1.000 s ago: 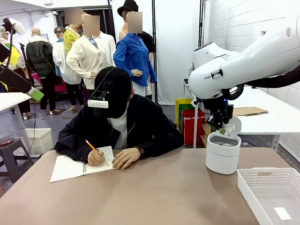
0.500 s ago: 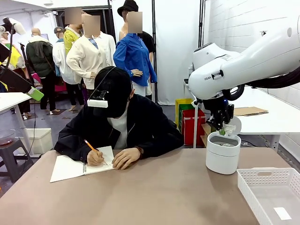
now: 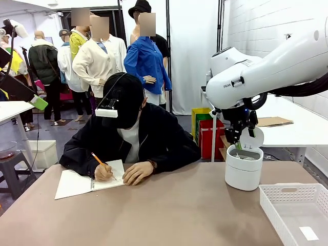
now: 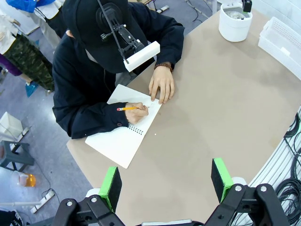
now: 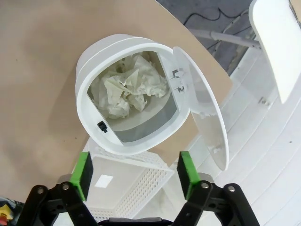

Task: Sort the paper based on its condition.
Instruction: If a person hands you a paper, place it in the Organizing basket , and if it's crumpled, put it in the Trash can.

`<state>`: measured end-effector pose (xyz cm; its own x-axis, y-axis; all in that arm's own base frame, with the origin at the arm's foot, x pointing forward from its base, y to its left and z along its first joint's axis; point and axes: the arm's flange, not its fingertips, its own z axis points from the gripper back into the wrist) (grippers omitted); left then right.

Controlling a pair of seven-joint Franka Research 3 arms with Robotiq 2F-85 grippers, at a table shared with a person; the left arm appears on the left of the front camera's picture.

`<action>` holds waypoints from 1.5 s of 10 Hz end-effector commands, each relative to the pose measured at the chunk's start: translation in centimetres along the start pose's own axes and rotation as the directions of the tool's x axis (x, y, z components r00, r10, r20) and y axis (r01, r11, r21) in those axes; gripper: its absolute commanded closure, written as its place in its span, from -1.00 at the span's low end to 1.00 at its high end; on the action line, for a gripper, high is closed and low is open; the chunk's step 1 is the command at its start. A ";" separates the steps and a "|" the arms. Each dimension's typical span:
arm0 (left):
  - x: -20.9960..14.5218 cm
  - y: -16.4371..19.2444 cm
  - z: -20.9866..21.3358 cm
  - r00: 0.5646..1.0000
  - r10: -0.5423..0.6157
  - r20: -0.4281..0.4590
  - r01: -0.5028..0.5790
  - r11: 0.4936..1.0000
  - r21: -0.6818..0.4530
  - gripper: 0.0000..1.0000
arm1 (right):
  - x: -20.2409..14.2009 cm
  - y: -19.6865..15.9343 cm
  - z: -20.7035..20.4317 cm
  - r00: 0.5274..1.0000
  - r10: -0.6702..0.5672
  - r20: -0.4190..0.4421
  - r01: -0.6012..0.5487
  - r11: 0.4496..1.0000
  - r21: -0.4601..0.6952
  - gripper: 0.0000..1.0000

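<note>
Paper (image 5: 129, 92) lies crumpled inside bin (image 5: 83, 63), lid (image 5: 202, 108) flipped up; in front view the bin wall partly hides it. R gripper (image 5: 135, 172) hangs just above, jaws apart, empty. L gripper (image 4: 165, 181) also spread wide, nothing in it. Basket (image 3: 294, 212) beside bin, cut off at frame edge, w/ small slip (image 3: 309, 233). Person (image 3: 133, 128) writing in notebook (image 3: 77, 183).

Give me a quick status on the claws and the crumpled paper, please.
Right claw open above the bin. Left claw open, high over the table. Crumpled paper inside bin, lid up. Nothing in the way.
</note>
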<state>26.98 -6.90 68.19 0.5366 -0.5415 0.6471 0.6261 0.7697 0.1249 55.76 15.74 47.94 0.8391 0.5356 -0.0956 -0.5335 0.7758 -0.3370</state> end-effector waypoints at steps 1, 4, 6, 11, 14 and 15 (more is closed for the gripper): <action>0.0 0.0 0.0 1.000 0.000 -0.003 0.000 1.000 0.003 -1.00 | 0.1 0.1 -0.1 1.000 0.009 -0.001 -0.009 1.000 -0.014 -1.00; 0.0 0.0 0.0 1.000 0.000 -0.003 0.000 1.000 0.003 -1.00 | -0.7 1.5 1.6 0.998 0.018 0.067 -0.025 0.994 0.103 -1.00; 0.0 0.0 0.0 1.000 0.000 -0.003 0.000 1.000 0.003 -1.00 | -0.9 3.7 1.9 0.989 0.103 0.109 -0.123 0.971 0.203 -1.00; 0.0 0.0 0.0 1.000 0.000 -0.003 0.000 1.000 0.003 -1.00 | -0.1 1.8 2.1 0.999 0.015 0.052 -0.019 0.996 0.085 -1.00; 0.0 0.0 0.0 1.000 0.000 -0.003 0.000 1.000 0.003 -1.00 | -0.1 1.8 2.1 0.999 0.015 0.052 -0.019 0.996 0.085 -1.00; 0.0 0.0 0.0 1.000 0.000 -0.003 0.000 1.000 0.003 -1.00 | -0.1 1.8 2.1 0.999 0.015 0.052 -0.019 0.996 0.085 -1.00</action>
<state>26.98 -6.91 68.19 0.5366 -0.5416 0.6471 0.6261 0.7696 0.1250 54.31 17.63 49.49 0.8135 0.5794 -0.0502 -0.5730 0.7837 -0.2398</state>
